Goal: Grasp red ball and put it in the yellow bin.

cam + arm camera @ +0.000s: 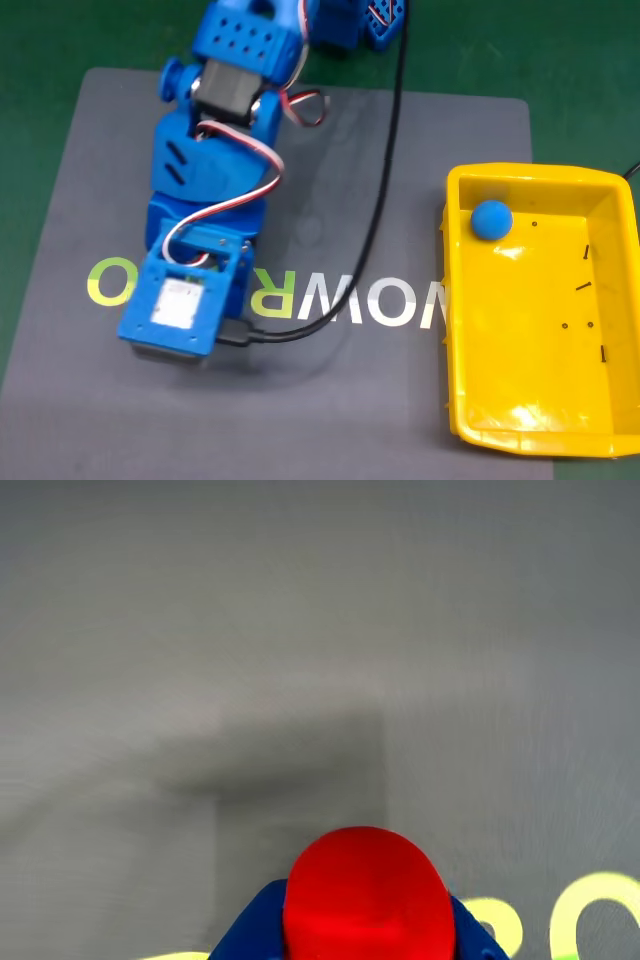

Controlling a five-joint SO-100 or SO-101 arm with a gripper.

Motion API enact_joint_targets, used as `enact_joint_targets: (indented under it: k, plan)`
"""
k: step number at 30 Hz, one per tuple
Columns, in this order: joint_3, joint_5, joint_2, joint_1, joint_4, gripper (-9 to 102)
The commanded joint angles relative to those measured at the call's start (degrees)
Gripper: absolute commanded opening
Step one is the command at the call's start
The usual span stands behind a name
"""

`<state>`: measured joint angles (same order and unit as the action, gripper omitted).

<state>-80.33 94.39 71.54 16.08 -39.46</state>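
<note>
Fixed view: blue arm [215,170] is seen from above, stretched down over the grey mat [90,400], w/ its wrist block over the mat's left part, above the yellow-green "O" of the printed letters [300,295]. The fingers are hidden under the arm here, so jaw state can't be told from this view. A black cable [385,170] is run from the wrist up across the mat. Yellow bin [455,300] is set at the mat's right edge, well apart from the arm; a blue ball [491,219] is seen in its upper-left corner.

Wrist view: red ball [368,895] is held at bottom centre, w/ blue fingers [250,930] closed against it on both sides. Grey mat is seen behind, w/ bits of yellow-green lettering at the bottom.
</note>
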Motion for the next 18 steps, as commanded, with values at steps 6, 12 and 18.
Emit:
enact_joint_targets:
  k: [6, 12, 18]
  plan:
    - [-5.54, -2.72, 21.53, -10.99, 0.97, 0]
    - [-12.92, -3.34, 31.55, -22.94, 0.79, 0]
    - [-16.08, -4.31, 35.16, -34.54, -0.18, 1]
